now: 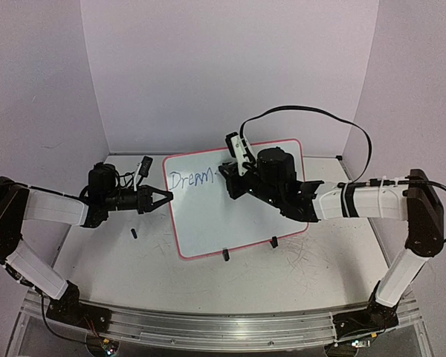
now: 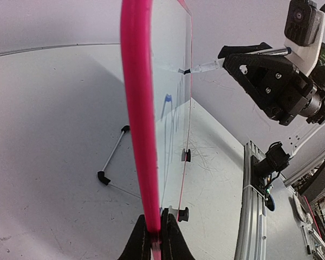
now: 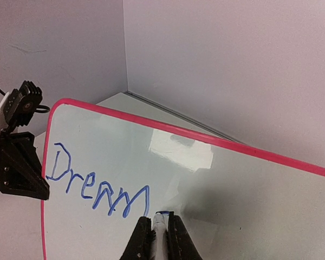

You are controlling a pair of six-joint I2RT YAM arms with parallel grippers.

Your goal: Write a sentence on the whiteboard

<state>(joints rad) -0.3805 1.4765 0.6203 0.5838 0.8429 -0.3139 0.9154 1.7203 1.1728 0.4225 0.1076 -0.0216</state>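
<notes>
Whiteboard (image 1: 234, 219) stands propped in the middle of the table (image 1: 134, 264), leaning back, its two black clip feet (image 1: 226, 255) on the near edge. Pink rim all round. Blue handwriting (image 3: 92, 187) sits in the upper left corner of the board and reads "Dream". Left gripper (image 2: 156, 241) comes in from the left, jaws pinched tight on the board's left rim. From its wrist camera the rim runs straight up between the fingertips. Right gripper (image 3: 158, 244) reaches across from the right, jaws narrow and clamped on a marker (image 3: 159, 222). The tip touches the board just right of the last letter, where a short blue stroke shows. A small black piece (image 1: 133, 233) lies on the table left of the board, apart from it.
</notes>
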